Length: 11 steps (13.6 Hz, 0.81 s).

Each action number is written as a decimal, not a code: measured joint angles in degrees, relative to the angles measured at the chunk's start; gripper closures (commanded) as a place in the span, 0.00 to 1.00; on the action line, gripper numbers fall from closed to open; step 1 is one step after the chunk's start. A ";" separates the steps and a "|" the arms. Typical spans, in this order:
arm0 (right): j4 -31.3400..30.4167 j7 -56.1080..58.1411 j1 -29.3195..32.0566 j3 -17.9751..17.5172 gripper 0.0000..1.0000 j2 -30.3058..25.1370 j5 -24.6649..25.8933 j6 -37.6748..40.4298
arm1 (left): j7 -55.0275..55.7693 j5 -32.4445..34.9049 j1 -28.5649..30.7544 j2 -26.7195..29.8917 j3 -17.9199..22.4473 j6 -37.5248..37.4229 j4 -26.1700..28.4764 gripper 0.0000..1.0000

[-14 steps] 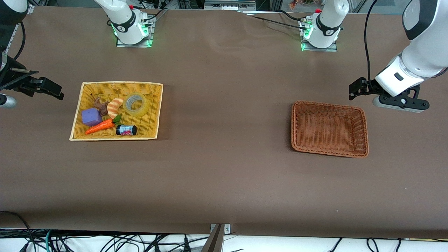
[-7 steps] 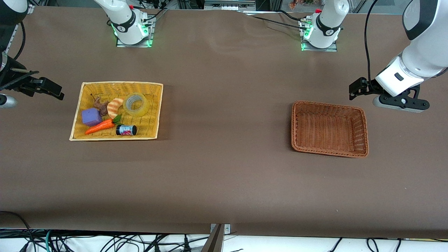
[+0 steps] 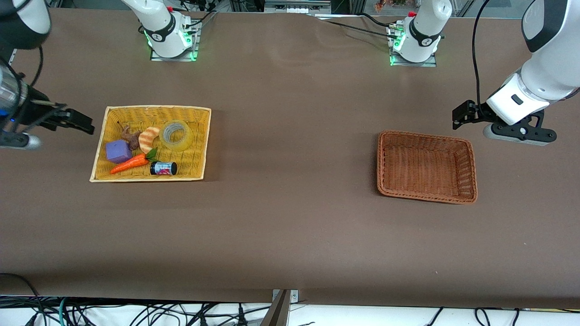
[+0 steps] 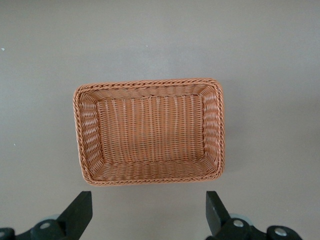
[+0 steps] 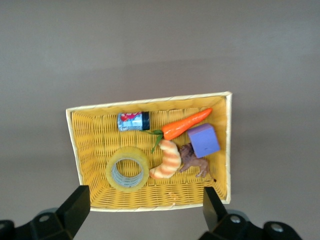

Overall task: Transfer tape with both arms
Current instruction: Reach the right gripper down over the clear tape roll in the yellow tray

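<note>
The tape is a translucent yellowish roll lying flat in the yellow wicker basket, toward the robots' bases. In the right wrist view the tape lies near the basket rim. My right gripper is open and empty, in the air just outside the basket's edge at the right arm's end; it also shows in the right wrist view. My left gripper is open and empty, above the table beside the brown wicker basket; the left wrist view shows it too.
The yellow basket also holds a purple cube, a carrot, a croissant, a small brown figure and a small black jar. The brown basket holds nothing.
My right gripper has moved toward the yellow basket, closer to its edge. The left arm has not moved, and the tape lies where it was.
</note>
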<state>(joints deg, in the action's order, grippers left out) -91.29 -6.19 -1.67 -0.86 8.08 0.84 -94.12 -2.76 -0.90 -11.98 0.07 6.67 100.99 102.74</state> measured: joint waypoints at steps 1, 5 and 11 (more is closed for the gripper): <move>-1.22 -0.04 -1.10 -0.06 0.00 1.25 0.00 -1.67 | 0.00 0.00 0.01 -0.01 0.00 -0.01 0.01 0.00; -16.42 -3.58 -5.02 -1.32 0.00 4.48 0.00 -21.57 | 0.00 0.00 0.03 -0.07 0.00 -0.04 0.09 0.00; -37.74 -5.28 -5.43 -1.62 0.00 4.03 0.01 -42.58 | 0.00 0.00 0.04 -0.16 0.00 -0.05 0.12 0.00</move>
<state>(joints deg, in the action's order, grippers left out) -129.03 -11.47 -7.10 -2.48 12.12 0.84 -136.69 -2.76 -0.90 -11.94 -0.09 6.67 100.94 102.85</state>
